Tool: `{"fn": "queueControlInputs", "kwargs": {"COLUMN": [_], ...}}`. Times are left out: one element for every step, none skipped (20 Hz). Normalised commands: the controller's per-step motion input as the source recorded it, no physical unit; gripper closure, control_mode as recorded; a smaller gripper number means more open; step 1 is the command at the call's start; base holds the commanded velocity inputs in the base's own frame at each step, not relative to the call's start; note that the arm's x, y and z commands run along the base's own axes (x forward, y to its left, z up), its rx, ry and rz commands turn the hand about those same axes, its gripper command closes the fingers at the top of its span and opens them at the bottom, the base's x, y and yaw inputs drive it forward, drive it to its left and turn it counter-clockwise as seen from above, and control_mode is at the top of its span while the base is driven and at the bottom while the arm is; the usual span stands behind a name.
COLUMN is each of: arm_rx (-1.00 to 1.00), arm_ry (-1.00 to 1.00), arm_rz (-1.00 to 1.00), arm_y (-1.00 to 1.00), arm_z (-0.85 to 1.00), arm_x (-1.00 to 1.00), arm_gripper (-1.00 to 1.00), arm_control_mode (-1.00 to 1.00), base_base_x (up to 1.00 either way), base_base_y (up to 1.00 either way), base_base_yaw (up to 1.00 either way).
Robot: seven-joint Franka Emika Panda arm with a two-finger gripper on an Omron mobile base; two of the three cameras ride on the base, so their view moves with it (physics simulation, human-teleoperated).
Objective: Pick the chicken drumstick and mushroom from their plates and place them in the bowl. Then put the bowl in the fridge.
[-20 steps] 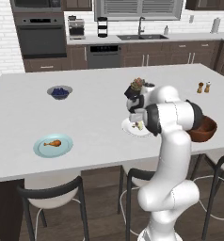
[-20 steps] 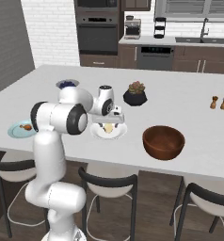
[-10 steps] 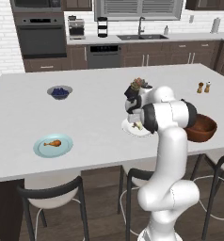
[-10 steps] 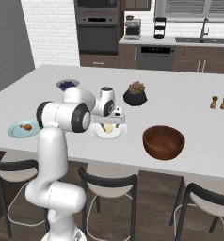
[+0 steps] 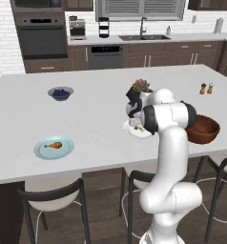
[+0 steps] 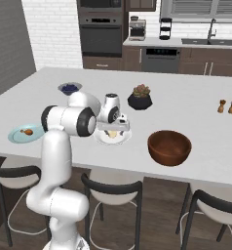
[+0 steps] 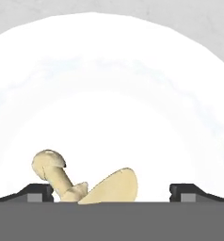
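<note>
The pale mushroom (image 7: 85,181) lies on the white plate (image 7: 114,94) near the middle of the island. My gripper (image 7: 114,194) is down over it, open, with one fingertip (image 7: 38,193) on each side of the mushroom and not pressing on it. From the base views the gripper (image 5: 136,125) (image 6: 114,129) sits low on the white plate (image 5: 132,133) (image 6: 104,140). The chicken drumstick (image 5: 53,145) (image 6: 26,131) rests on the light blue plate (image 5: 41,151) (image 6: 15,136) far to the left. The reddish-brown bowl (image 5: 201,129) (image 6: 169,146) stands empty to the right. The fridge is out of view.
A small grey bowl of berries (image 5: 60,93) (image 6: 69,88) sits at the back left. A black plant pot (image 5: 140,88) (image 6: 140,97) stands just behind the white plate. Two shakers (image 5: 206,88) (image 6: 226,106) stand at the far right. Stools line the near edge.
The hand has sunk slightly closer to the white plate, with the jaws still wide. The plates, bowl and food have not moved.
</note>
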Motion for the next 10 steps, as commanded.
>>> {"fn": "queueControlInputs", "kwargs": {"arm_rx": [0.0, 0.0, 0.0, 0.0, 0.0, 0.0, 0.0, 0.0, 0.0, 0.0], "arm_ry": [0.0, 0.0, 0.0, 0.0, 0.0, 0.0, 0.0, 0.0, 0.0, 0.0], "arm_rz": [0.0, 0.0, 0.0, 0.0, 0.0, 0.0, 0.0, 0.0, 0.0, 0.0], "arm_y": [0.0, 0.0, 0.0, 0.0, 0.0, 0.0, 0.0, 0.0, 0.0, -0.02], "arm_z": [-0.31, -0.29, -0.25, -0.19, -0.19, -0.17, -0.16, -0.11, -0.1, -0.08], "arm_x": [0.0, 0.0, 0.0, 0.0, 0.0, -0.05, -0.11, -0.12, -0.09, -0.03], "arm_gripper": [1.0, 1.0, 1.0, 1.0, 1.0, 1.0, 1.0, 1.0, 1.0, 1.0], "arm_control_mode": [-1.0, -1.0, -1.0, -1.0, -1.0, -1.0, -1.0, -1.0, -1.0, -1.0], "base_base_x": [0.0, 0.0, 0.0, 0.0, 0.0, 0.0, 0.0, 0.0, 0.0, 0.0], "base_base_y": [0.0, 0.0, 0.0, 0.0, 0.0, 0.0, 0.0, 0.0, 0.0, 0.0], "base_base_yaw": [0.0, 0.0, 0.0, 0.0, 0.0, 0.0, 0.0, 0.0, 0.0, 0.0]}}
